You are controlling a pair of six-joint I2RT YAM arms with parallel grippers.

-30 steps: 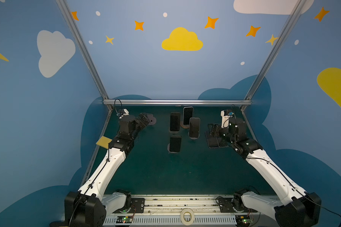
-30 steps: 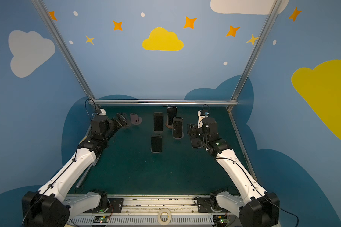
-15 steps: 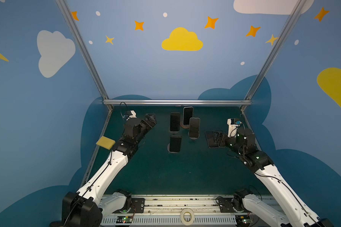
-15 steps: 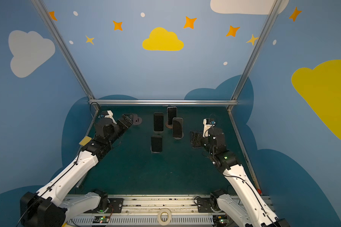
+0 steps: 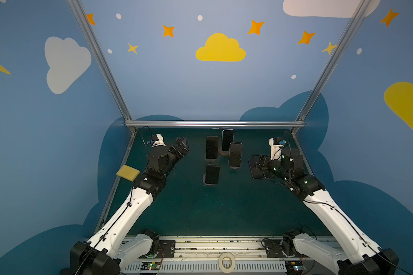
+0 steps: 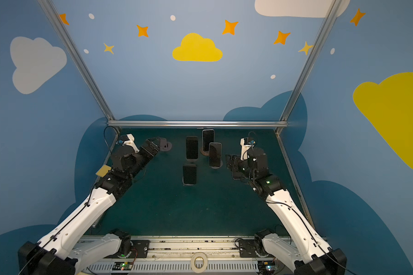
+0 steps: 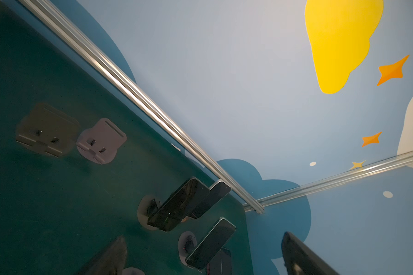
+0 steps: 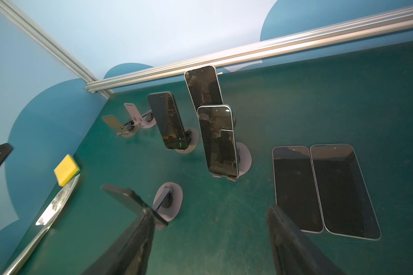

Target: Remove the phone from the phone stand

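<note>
Several dark phones stand on grey round stands mid-table: a back phone (image 5: 227,140), a left phone (image 5: 211,147), a right phone (image 5: 235,154) and a near phone (image 5: 212,174) on its phone stand (image 8: 168,201). In the right wrist view the near phone (image 8: 131,202) shows tilted, edge-on. Two more phones (image 8: 296,188) lie flat side by side at the right. My right gripper (image 5: 259,164) hovers open over those flat phones, its fingers (image 8: 293,247) holding nothing. My left gripper (image 5: 183,146) is wide open and empty at the back left, left of the standing phones.
Two empty stands (image 8: 136,114) sit at the back left, one (image 6: 165,145) just beyond my left gripper. A yellow sponge (image 5: 127,173) rests on the left frame rail. Aluminium rails border the green table (image 5: 224,209). A tape roll (image 5: 227,262) lies on the front rail.
My right wrist drew back toward the near side and then came partly forward, its jaws changing width. My left arm shifted slightly right and nearer. The phones have not moved.
</note>
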